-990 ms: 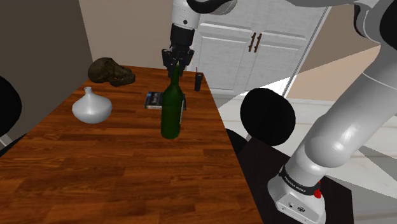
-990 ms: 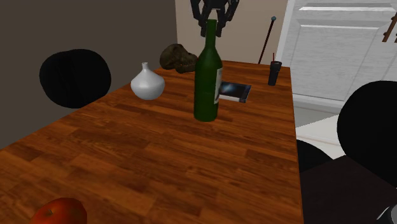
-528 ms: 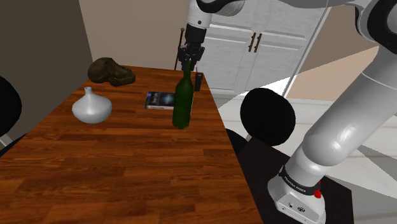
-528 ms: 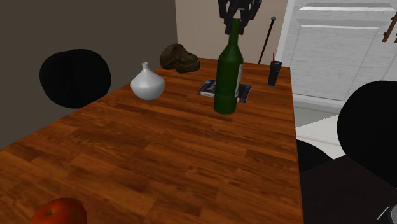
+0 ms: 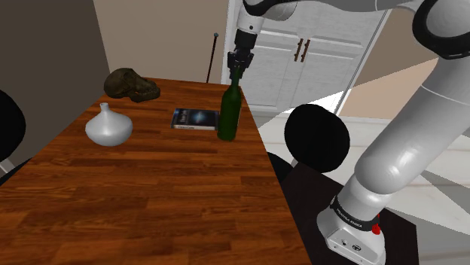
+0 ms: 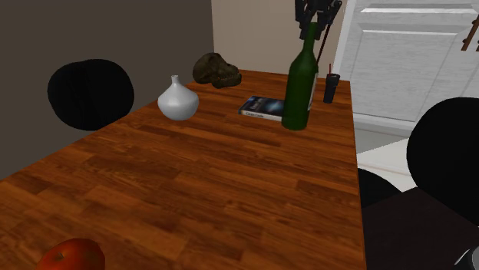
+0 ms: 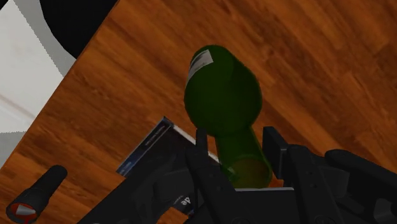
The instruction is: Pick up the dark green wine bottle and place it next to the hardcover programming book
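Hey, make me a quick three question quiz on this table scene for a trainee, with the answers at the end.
1. True or false: the green bottle lies on its side.
2. Which of these is nearest the bottle? A: white vase. B: book. C: red fruit.
3. Fill in: the gripper is shut on the bottle's ____.
Key: 1 false, it is upright. 2 B. 3 neck.
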